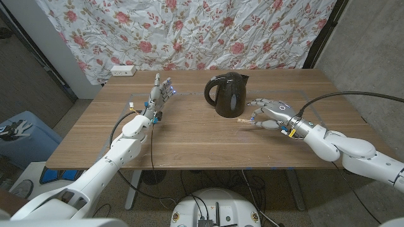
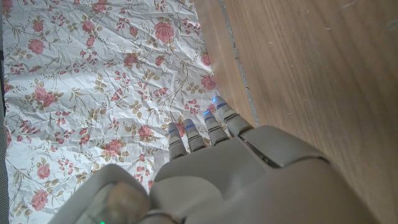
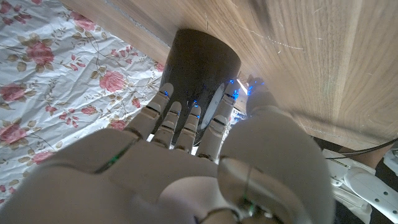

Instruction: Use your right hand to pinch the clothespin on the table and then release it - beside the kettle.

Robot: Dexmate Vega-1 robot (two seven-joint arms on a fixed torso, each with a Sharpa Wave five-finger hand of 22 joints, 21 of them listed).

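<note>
No writing is legible on anything. Right of centre in the head view, the right robot hand point(image 1: 268, 111) reaches for the clothespin point(image 1: 245, 119) on the table point(image 1: 189, 142) beside the kettle point(image 1: 227, 93). Left robot hand point(image 1: 159, 94), centre-left, stands upright, fingers apart, holding nothing.

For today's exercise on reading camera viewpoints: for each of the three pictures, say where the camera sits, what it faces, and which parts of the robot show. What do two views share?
Head view: from the robot's head, down over the table, both arms.
Left wrist view: along the left hand, toward the floral cloth.
Right wrist view: along the right hand, toward the kettle.
Shared: head view also shows kettle, cloth, both hands.
</note>
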